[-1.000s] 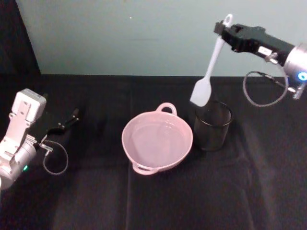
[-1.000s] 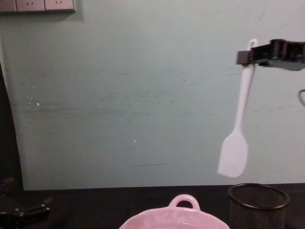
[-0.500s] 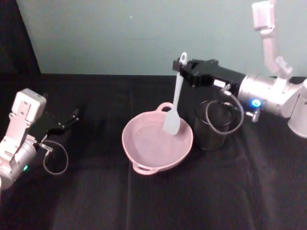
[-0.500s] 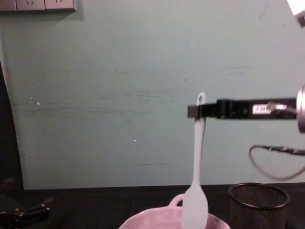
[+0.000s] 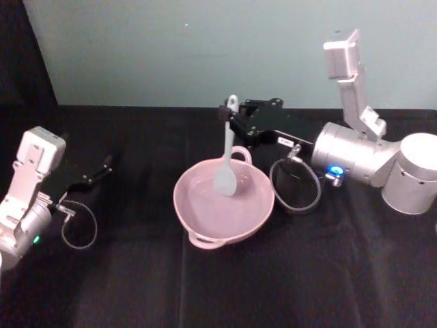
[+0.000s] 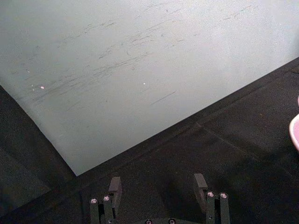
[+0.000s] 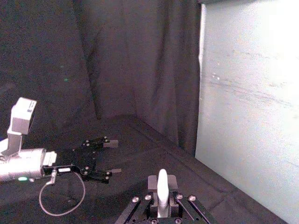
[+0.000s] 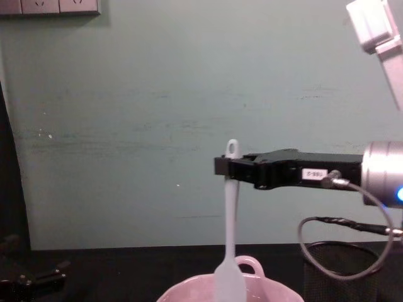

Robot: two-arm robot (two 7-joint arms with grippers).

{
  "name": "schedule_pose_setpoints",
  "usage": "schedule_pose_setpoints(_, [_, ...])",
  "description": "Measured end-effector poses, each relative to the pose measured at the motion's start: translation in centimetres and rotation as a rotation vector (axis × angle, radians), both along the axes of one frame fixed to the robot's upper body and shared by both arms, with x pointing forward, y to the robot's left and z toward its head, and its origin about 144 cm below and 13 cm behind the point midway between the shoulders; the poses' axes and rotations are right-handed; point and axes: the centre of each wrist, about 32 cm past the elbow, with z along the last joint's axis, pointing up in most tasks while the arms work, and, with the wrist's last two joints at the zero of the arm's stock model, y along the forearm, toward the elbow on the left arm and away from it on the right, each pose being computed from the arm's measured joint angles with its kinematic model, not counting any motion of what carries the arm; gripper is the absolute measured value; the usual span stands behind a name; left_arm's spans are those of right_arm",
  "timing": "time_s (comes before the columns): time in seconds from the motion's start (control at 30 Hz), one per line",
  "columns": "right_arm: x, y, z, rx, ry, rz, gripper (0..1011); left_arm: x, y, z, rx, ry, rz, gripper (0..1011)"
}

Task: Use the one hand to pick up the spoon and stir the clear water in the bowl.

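My right pincer is clamped on the spoon just under the hole at the handle's tip. The slim white plastic handle hangs straight down from the flat black fingers, ending in a broad, flat head. Directly below the pincer sits the bowl, wide, pale pink and glossy, with a small loop handle on the rim nearest the pincer. From the head camera the spoon's head lies inside the rim's outline. I cannot tell whether it touches the water.

The chest camera gives me the side view: the spoon is upright, and its head overlaps the bowl at the rim. The right pincer reaches in level, with a white label on its side. Behind the pincer, under its silver cylindrical wrist, stands a black wire-mesh cup with a looped cable draped in front of it.

The right wrist camera looks along the fingers, and the rounded handle tip is pinched between them. Well apart from the right pincer, to the left of the bowl, my left pincer rests low over the black cloth bench. Its own camera shows its fingers spread apart.
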Motion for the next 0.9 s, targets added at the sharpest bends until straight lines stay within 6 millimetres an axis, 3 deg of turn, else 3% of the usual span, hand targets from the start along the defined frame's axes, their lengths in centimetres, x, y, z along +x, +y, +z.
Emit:
schedule_pose_setpoints(0.5, [1.1, 1.9, -1.4, -0.053, -0.074, -0.013, 134, 0.0, 0.0, 0.0, 0.000, 0.000, 0.000, 1011])
schedule_pose_setpoints(0.9, [-0.4, 0.5, -1.2, -0.093, -0.101, -0.049, 134, 0.0, 0.0, 0.0, 0.000, 0.000, 0.000, 1011])
